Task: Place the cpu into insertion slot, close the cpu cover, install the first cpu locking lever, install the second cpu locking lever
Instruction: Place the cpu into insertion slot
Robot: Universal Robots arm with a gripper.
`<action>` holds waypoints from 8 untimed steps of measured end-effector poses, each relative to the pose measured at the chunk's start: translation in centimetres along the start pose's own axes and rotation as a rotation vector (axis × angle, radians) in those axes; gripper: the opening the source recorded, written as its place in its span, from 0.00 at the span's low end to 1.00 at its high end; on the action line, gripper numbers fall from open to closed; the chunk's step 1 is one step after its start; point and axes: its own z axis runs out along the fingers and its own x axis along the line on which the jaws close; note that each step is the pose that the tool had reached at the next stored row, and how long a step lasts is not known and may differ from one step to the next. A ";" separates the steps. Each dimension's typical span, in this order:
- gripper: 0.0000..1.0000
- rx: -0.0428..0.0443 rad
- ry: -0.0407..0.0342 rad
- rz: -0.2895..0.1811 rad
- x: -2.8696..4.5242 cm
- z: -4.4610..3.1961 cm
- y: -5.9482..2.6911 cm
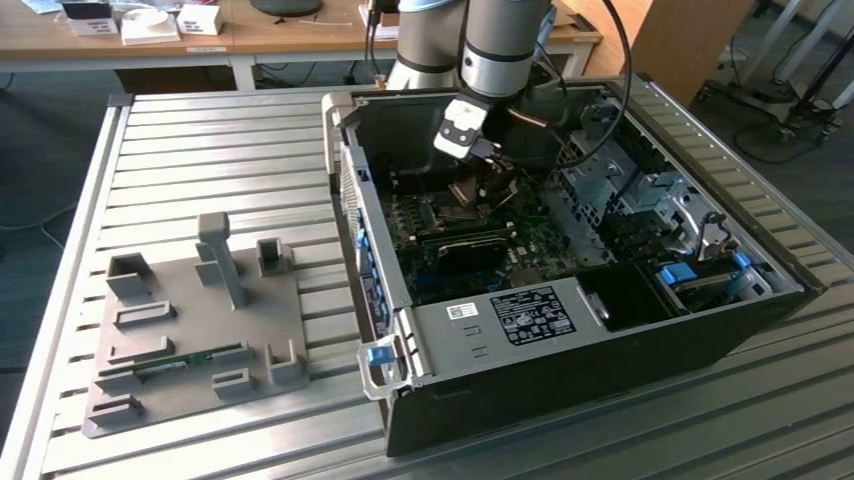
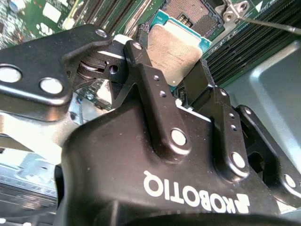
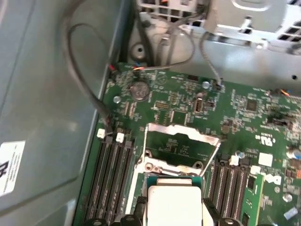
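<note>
Black two-fingered gripper (image 2: 170,58) clenched on the flat square silvery-grey cpu (image 2: 178,42), held over the green circuit board (image 3: 188,99) inside the open black computer case (image 1: 534,400) on the ribbed metal bench (image 1: 214,150). Dark square insertion slot (image 2: 190,14) uncovered near the cpu. Thin silvery cpu cover (image 3: 181,133) standing open.

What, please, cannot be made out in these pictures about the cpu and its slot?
The insertion slot: in the second wrist view, cut off by the picture's edge and partly covered by the cpu.
Gap between cpu and slot: the cpu itself hides it in both wrist views.
The fingers' hold on the cpu: too small to judge at the gripper in the exterior view.
</note>
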 end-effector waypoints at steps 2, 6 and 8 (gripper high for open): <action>0.54 0.0000 -0.0027 0.036 0.00 0.01 0.00; 0.54 -0.0003 -0.0078 0.109 0.00 0.05 -0.01; 0.54 -0.0005 -0.0103 0.144 0.00 0.07 -0.01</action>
